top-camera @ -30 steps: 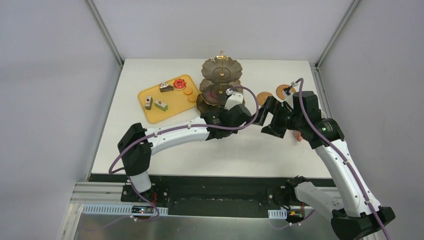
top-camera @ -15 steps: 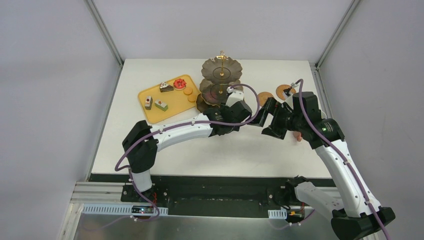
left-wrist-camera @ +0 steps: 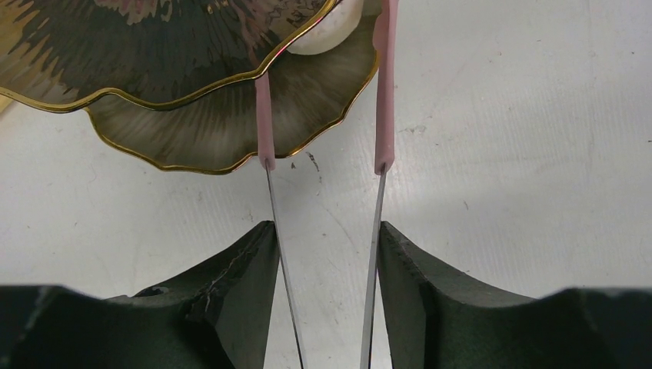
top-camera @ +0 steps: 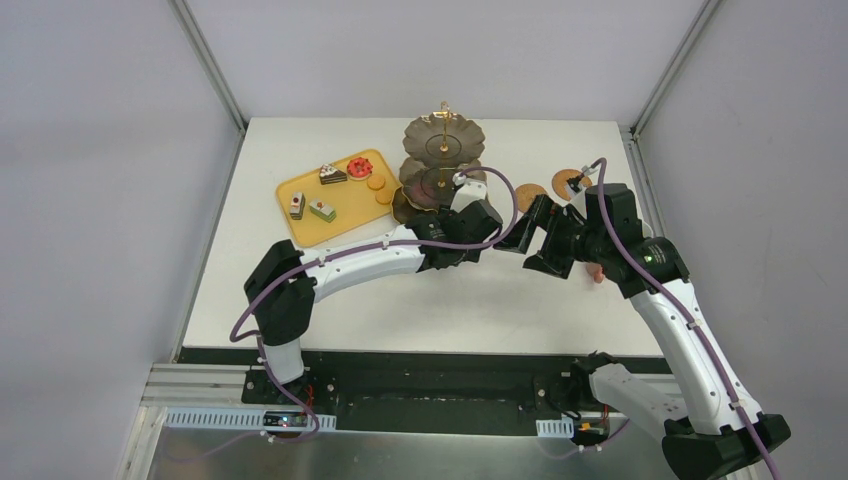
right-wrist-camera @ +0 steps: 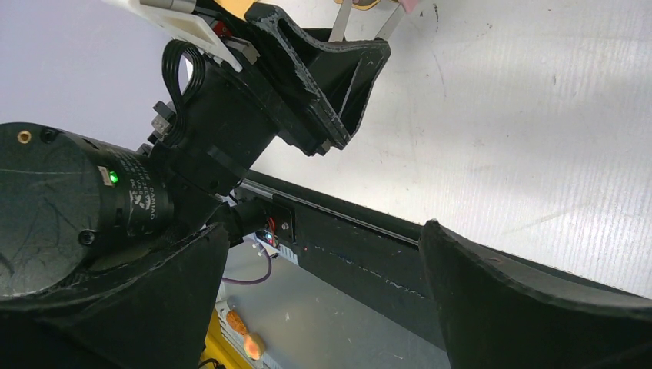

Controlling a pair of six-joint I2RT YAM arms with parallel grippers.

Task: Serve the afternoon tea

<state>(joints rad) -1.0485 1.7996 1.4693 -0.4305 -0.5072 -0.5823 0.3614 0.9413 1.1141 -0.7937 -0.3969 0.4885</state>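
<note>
The dark three-tier scalloped stand [top-camera: 441, 165] with a gold rod stands at the back centre. My left gripper [top-camera: 462, 212] is shut on metal tongs with pink tips [left-wrist-camera: 384, 115]. The tongs reach onto the stand's bottom tier [left-wrist-camera: 207, 138], either side of a cream-white piece [left-wrist-camera: 323, 34] under the middle tier. Small cakes [top-camera: 322, 210] and orange cookies [top-camera: 376, 183] lie on a yellow tray [top-camera: 300, 230]. Two woven coasters [top-camera: 527, 192] lie right of the stand, and the right arm's camera plug hangs over the far one. My right gripper [top-camera: 530, 228] is open and empty, above the table beside the left wrist.
A pinkish thing [top-camera: 597, 273] shows at the right arm's edge. The left arm's wrist [right-wrist-camera: 254, 115] fills much of the right wrist view, close to the right gripper [right-wrist-camera: 323, 231]. The table's black front rail [right-wrist-camera: 369, 246] runs below it.
The left gripper has moved only slightly with the tongs, mostly in the first half second. The right arm has stayed still.
</note>
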